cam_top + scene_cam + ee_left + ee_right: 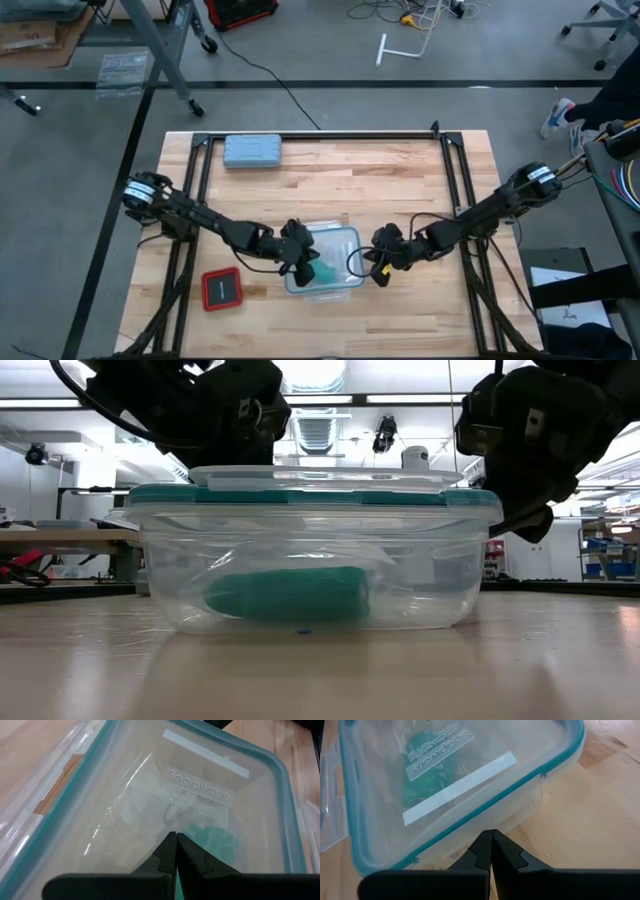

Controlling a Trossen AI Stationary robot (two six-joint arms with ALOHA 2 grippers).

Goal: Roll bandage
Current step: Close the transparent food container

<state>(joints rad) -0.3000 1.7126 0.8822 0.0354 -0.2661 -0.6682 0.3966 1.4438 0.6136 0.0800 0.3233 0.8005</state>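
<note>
Over the middle of the counter (400, 180), seen from above, the left hand (303, 262) hangs above the lidded clear container (340, 240) and the right hand (381, 268) sits just beside the container's right edge; a grey-blue case (252, 151) lies well apart near the far edge and a red square object (221, 289) rests near the left arm. From counter height, the bandage (288, 595) lies as a teal roll on the container floor, under the teal-rimmed lid (320, 488), so my judgement is that the step in hand is getting the lid off: one hand should steady the box while the other lifts a latch at the rim, slowly, so the box does not slide. In the left wrist view, that hand's fingers are clenched tip to tip over the lid, grasping nothing. In the right wrist view, its fingers likewise meet, empty, just off the container's corner.
</note>
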